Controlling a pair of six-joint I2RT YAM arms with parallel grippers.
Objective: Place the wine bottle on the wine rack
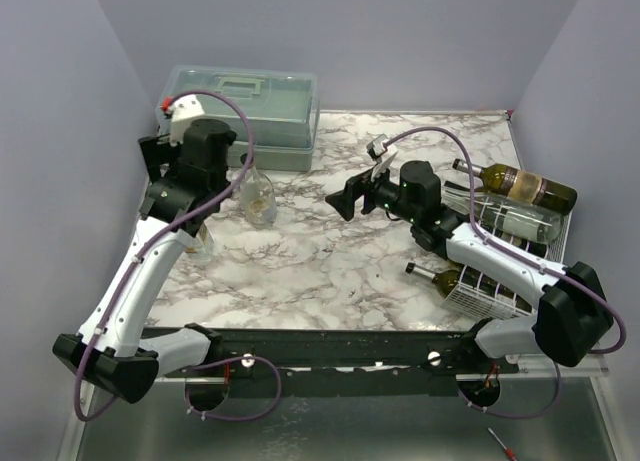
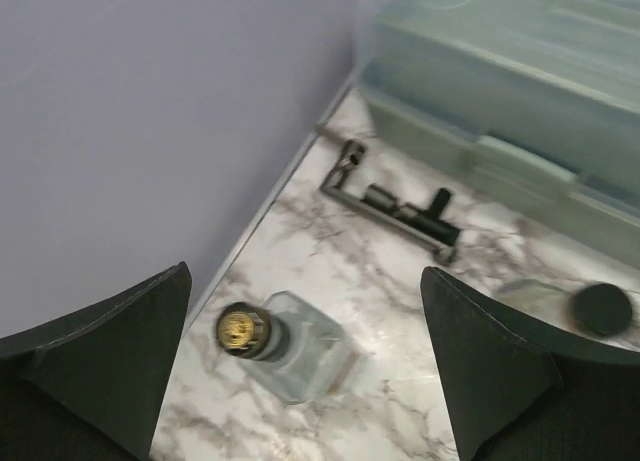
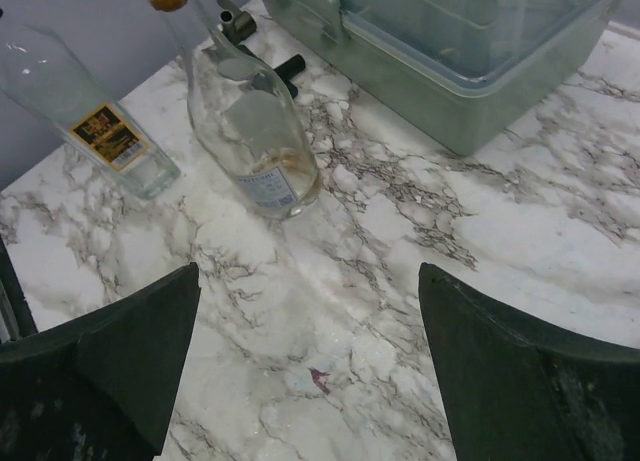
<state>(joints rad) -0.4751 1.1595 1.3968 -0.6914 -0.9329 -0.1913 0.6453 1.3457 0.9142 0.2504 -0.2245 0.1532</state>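
Glass, clear and square-sided, the wine bottle [image 2: 290,356] stood upright on the worktop [image 1: 330,261], its gold cap [image 2: 243,329] pointing up at my left claw [image 2: 305,276], which hung released just above it. My right claw [image 3: 308,276], also released, faced a rounder bottle [image 3: 255,131] nearby. The wine rack [image 1: 478,299] sat well apart on the right, nearer that right arm.

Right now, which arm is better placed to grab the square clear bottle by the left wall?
Left. The left tool, open, hangs directly over the square bottle. The right tool, also open, is mid-table, nearer the round bottle.
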